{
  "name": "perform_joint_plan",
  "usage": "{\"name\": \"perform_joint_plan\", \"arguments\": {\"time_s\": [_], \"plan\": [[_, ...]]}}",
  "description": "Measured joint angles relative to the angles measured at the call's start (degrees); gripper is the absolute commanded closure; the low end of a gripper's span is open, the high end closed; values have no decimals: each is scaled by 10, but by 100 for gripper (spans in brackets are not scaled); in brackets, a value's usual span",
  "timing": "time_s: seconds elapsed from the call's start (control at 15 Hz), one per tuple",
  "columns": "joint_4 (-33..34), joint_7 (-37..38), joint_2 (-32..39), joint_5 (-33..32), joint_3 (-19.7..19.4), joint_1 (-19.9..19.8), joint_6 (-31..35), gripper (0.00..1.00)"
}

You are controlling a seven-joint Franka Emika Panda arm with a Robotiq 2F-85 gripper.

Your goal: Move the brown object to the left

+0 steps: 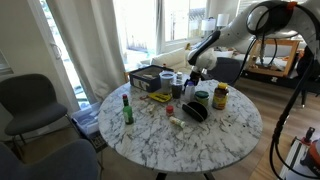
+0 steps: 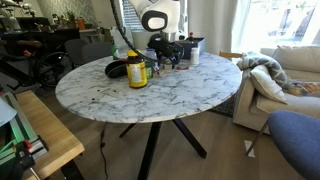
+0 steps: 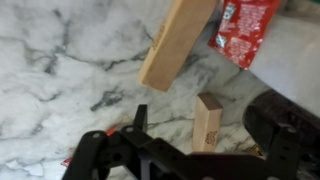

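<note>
The brown object is a small upright wooden block (image 3: 208,125) standing on the marble table in the wrist view. My gripper (image 3: 201,108) is open, with one finger on each side of the block and a clear gap on both sides. In both exterior views the gripper (image 1: 193,76) (image 2: 166,55) hangs low over the cluttered far part of the round table, and the block is too small to make out there.
A longer wooden plank (image 3: 176,45) and a red packet (image 3: 246,28) lie just beyond the block. On the marble table (image 1: 215,135) stand a green bottle (image 1: 127,108), a yellow-lidded jar (image 1: 220,96), a black bowl (image 1: 196,111) and a blue box (image 1: 150,78). Chairs stand around it.
</note>
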Motion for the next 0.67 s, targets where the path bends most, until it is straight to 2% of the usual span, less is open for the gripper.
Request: {"name": "perform_joint_plan", "arguments": {"time_s": [0.33, 0.67], "plan": [[18, 0, 14, 0, 1, 0, 1, 58], [24, 0, 14, 0, 5, 0, 2, 94]]}}
